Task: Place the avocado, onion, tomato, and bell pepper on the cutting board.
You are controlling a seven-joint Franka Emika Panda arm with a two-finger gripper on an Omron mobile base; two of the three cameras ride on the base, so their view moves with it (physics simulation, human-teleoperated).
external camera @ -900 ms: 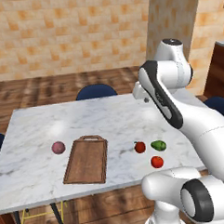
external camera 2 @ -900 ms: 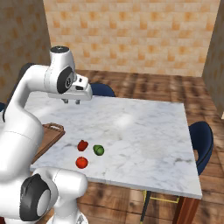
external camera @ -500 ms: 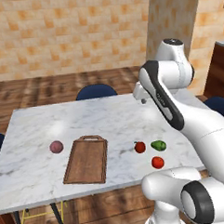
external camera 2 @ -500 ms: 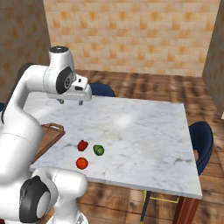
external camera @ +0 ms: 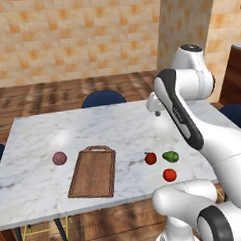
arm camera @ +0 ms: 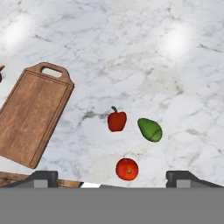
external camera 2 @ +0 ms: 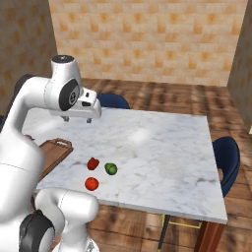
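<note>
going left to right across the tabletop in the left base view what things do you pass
onion → cutting board → bell pepper → then tomato and avocado, too nearly level to rank.

So the arm (external camera: 192, 113) is looking all glossy white, chunky rounded links like fat tubes, with dark grey rings sitting at the joints. There's a black band running along the upper link at about 1 o'clock in the left base view, and a dark cap topping the shoulder dome. The hand (external camera 2: 81, 106) is showing as a boxy white block with small dark nubs underneath. The base (external camera 2: 64, 211) is looking like a fat white cylinder with a dark round disc at 5 o'clock.
</note>
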